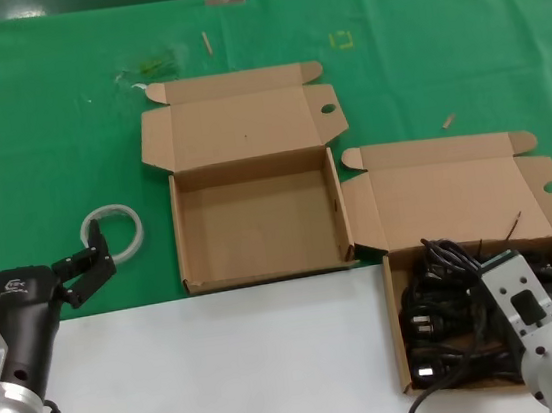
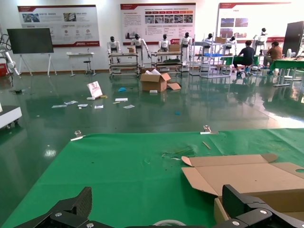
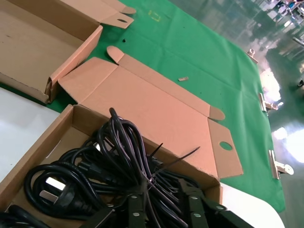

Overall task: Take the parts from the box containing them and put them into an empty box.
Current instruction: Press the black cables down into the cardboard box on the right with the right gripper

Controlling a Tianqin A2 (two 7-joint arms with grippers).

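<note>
Tangled black rubbery power cords w/ chunky plugs lie in open brown cardboard box at worktop's right. Right gripper down among cords, jaws slightly apart w/ strands between. Empty brown cardboard box centre. Left gripper idle at left, jaws apart, near white tape ring.

Right pincer fingers straddling tangled black power cords in open cardboard box, green mat

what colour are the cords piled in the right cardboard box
The rubbery power cords are black, plugs included; the right wrist view shows this best, with the right gripper down among them.
</note>
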